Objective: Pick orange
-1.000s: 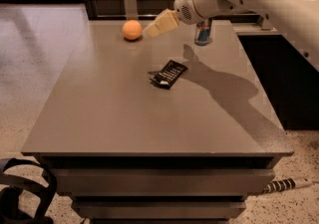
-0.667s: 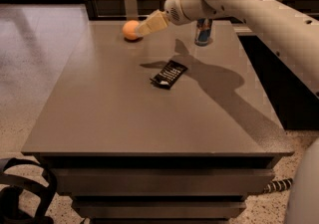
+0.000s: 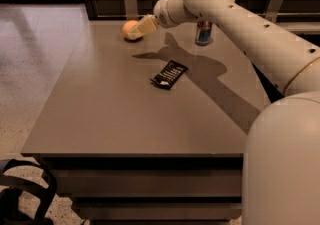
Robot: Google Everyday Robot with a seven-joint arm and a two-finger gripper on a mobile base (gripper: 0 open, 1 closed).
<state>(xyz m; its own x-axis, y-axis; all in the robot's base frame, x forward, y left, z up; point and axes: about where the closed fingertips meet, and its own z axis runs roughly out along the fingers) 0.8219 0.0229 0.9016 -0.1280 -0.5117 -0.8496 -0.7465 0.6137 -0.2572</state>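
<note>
The small round orange fruit (image 3: 127, 26) sits near the far-left corner of the grey-brown flat tabletop (image 3: 110, 119). The pale gripper (image 3: 136, 31) is right up against its right side, aimed left, and the fruit lies partly behind the tip. Whether it's wide or closed, honestly can't tell. The black snack packet (image 3: 169, 74) and blue-silver can (image 3: 203, 33) sit well apart, so probably no bother.

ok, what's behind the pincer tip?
The orange, near the table's far edge. The pincer covers its right part, so contact there cannot be seen.
</note>
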